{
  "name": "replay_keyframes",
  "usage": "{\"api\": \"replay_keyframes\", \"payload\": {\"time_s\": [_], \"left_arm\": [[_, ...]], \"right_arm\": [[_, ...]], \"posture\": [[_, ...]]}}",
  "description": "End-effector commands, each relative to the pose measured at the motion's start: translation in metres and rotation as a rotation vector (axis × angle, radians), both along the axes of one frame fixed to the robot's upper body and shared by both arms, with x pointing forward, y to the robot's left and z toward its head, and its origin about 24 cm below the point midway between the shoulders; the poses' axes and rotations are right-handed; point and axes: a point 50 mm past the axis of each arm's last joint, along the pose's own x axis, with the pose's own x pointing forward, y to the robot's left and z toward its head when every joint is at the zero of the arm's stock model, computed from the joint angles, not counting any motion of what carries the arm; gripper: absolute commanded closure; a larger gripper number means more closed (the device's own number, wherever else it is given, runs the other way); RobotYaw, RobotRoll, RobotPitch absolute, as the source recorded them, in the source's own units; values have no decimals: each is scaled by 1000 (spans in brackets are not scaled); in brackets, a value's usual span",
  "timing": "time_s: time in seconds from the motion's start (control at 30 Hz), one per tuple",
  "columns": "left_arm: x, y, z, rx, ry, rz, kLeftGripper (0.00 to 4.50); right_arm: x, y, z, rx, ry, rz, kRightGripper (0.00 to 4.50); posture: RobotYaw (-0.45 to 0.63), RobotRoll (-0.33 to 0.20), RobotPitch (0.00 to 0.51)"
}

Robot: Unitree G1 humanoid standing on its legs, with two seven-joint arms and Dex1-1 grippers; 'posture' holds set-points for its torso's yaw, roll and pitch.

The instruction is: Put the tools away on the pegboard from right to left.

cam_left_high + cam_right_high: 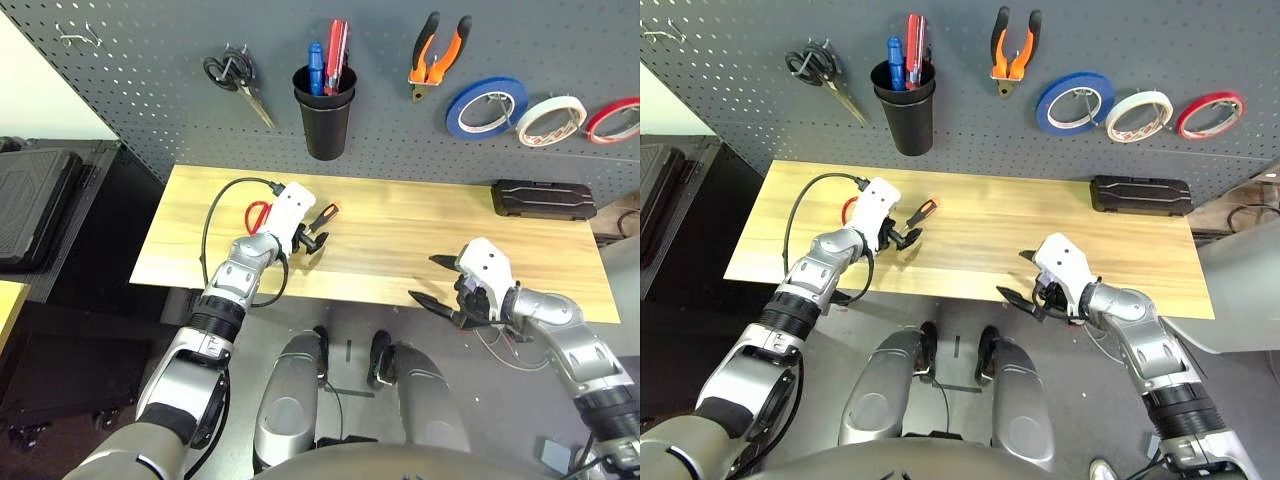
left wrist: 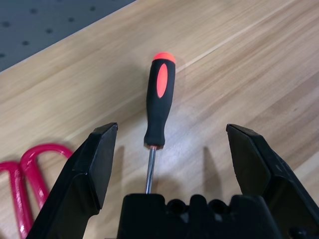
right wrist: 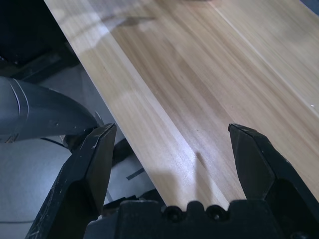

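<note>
Grey perforated pegboard (image 1: 180,100) spans the back of the room, wider than the wooden table (image 1: 430,210) before it; grey floor (image 1: 470,400) shows below the near edge. The tabletop is pale, smooth and faintly shiny, with a black case (image 1: 543,200) at its right end. From right to left on the board hang the red tape roll (image 1: 594,128), whitish tape roll (image 1: 540,140), blue tape roll (image 1: 458,115) and orange-and-black pliers (image 1: 459,45); then come the black cup (image 1: 325,125) with pens and the black-handled scissors (image 1: 213,70). With tape and pliers up, the screwdriver (image 2: 159,99) looks like the tool in hand, leaving the red-handled scissors (image 2: 19,199) for last

The right gripper (image 3: 173,128) stands wide and empty over the table's near edge. The left gripper (image 2: 172,127) is also wide and empty, over the screwdriver, whose handle points away from it, its metal shaft running back between the fingers. Best to advance over the thick handle and centre it before going down, since the round shaft would likely twist in the grip. Lower until the tips nearly brush the wood, close evenly so the handle doesn't roll, and mind the scissors' loops just beside one finger. Lift straight up, and check that the shaft hangs steady before any reach for the board
</note>
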Motion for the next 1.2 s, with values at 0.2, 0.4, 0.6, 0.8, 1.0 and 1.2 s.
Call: {"api": "replay_keyframes", "payload": {"time_s": [0.2,0.4,0.6,0.8,1.0,1.2], "left_arm": [[5,-11,-18,44,102,-17,0],[10,-14,-24,79,147,1,0],[13,-11,-26,110,151,19,0],[13,-10,-31,134,174,36,184],[11,-9,-36,163,186,39,2195],[8,-10,-39,165,187,32,3942]], "right_arm": [[-6,17,-6,-7,29,11,28],[-13,17,-5,-10,35,-2,28],[-20,15,-2,-10,31,-33,28],[-27,12,0,-13,31,-59,6],[-32,8,2,-14,29,-81,0],[-32,6,2,-2,33,-78,0]], "posture": [[120,0,304],[62,0,310],[5,0,309],[-38,0,305],[-43,0,301],[-16,0,295]]}}
